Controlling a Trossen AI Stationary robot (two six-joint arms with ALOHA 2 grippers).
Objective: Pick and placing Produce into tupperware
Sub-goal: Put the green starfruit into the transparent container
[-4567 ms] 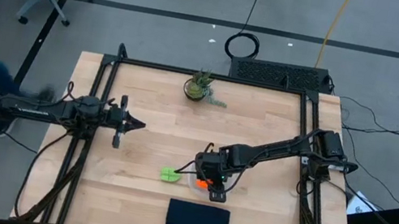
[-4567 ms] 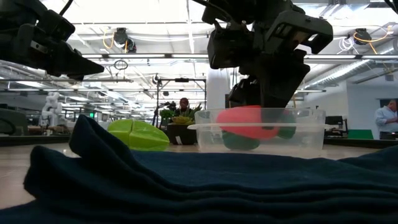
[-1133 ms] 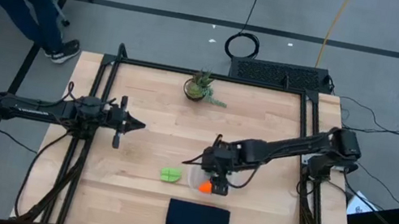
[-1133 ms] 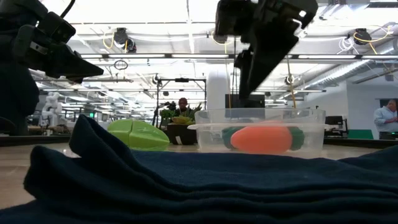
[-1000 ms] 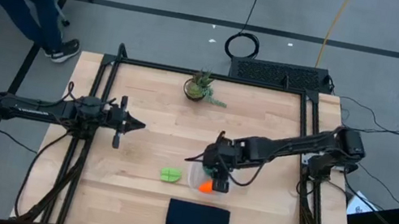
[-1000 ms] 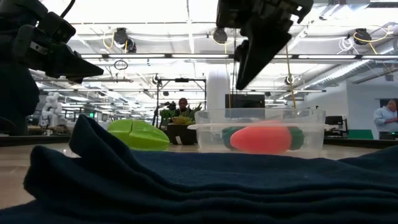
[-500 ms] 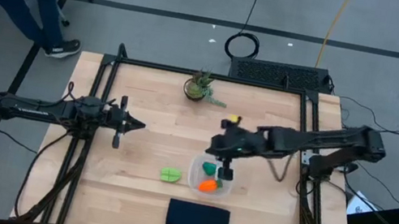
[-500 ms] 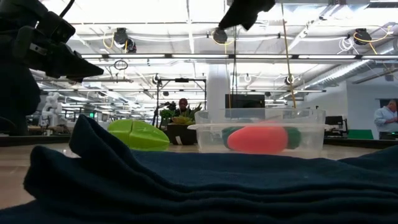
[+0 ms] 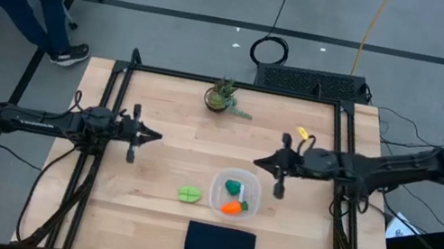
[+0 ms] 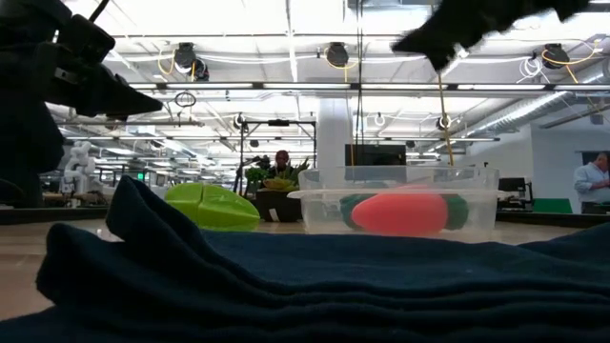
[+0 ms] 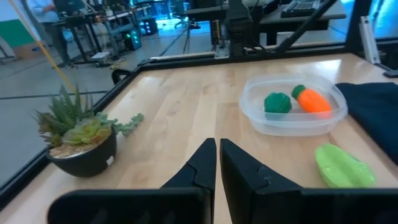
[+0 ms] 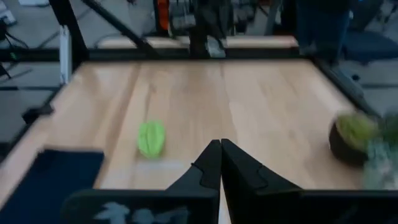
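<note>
- High view: the clear, shallow, round-cornered plastic tupperware (image 9: 234,194) sits on the pale wooden desk (image 9: 177,117), just behind the black rectangular cloth pad (image 9: 220,246).
- Inside the tupperware lie the dark green rounded lump (image 9: 233,186) and the orange carrot with a green tip (image 9: 232,206), side by side; the left wrist view shows a small gap between them.
- Flat lime-green leafy piece (image 9: 189,194) rests on the desk just beside the tupperware, on the side toward the left arm, outside its wall.
- Right tool (image 9: 258,161) hovers behind the tupperware, apart from it and holding nothing; its fingers are pressed together, as the right wrist view shows.
- Left tool (image 9: 155,138) hangs well apart from the tupperware, over bare desk, with its fingers pressed together too and nothing between them.
- Small potted plant in a dark pot (image 9: 221,97) stands at the far edge of the desk, well behind the tupperware.
- Low view: the carrot and the green lump show through the tupperware's clear wall, with the leafy piece beside it.
</note>
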